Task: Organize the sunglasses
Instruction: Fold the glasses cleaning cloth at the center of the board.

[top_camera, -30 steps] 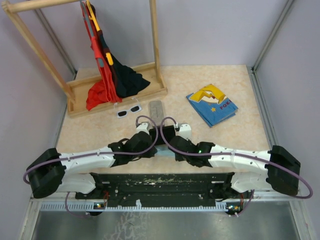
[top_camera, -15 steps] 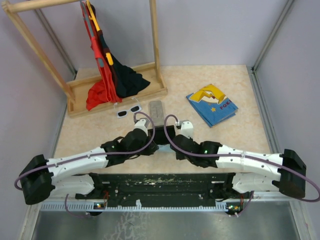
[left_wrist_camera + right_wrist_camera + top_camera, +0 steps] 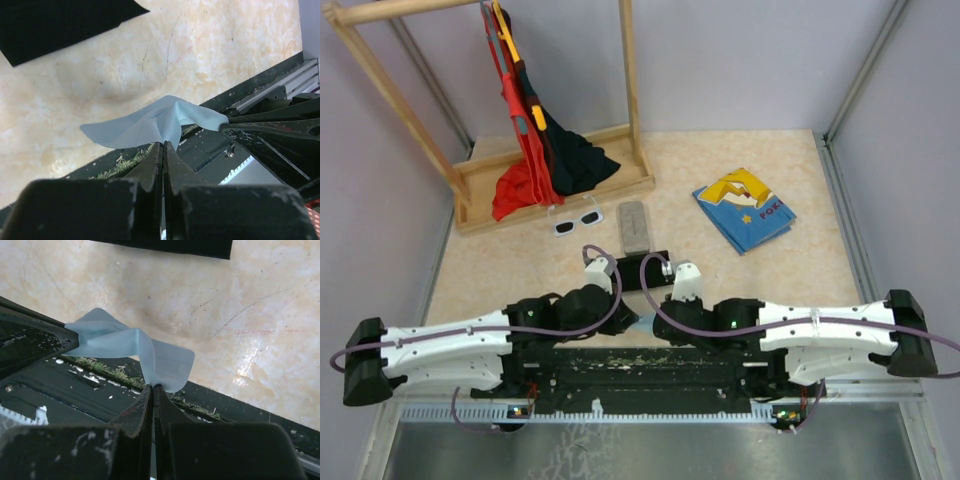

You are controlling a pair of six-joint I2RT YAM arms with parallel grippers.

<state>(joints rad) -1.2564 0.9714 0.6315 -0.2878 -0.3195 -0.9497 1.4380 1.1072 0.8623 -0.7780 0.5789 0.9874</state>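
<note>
The white-framed sunglasses (image 3: pixel 576 220) lie at the back left, by the wooden rack's base. The thin wire-framed pair is out of view. My left gripper (image 3: pixel 626 322) and right gripper (image 3: pixel 654 326) meet at the table's near edge, far from the white pair. Both are shut on one light-blue cloth (image 3: pixel 639 321). In the left wrist view my gripper (image 3: pixel 163 145) pinches the cloth (image 3: pixel 145 125) at one edge. In the right wrist view my gripper (image 3: pixel 154 387) pinches the cloth (image 3: pixel 125 345) at the other end. The cloth hangs twisted between them over the black base edge.
A grey case (image 3: pixel 634 225) lies next to the white sunglasses. A black case (image 3: pixel 642 272) lies just beyond the grippers and shows in the left wrist view (image 3: pixel 60 20). A wooden rack (image 3: pixel 560 185) with red and black clothes stands back left. A blue book (image 3: pixel 744 210) lies back right.
Both arms have pulled back toward the near edge with the cloth held between them. The black case, partly covered by the wrists before, now shows more.
</note>
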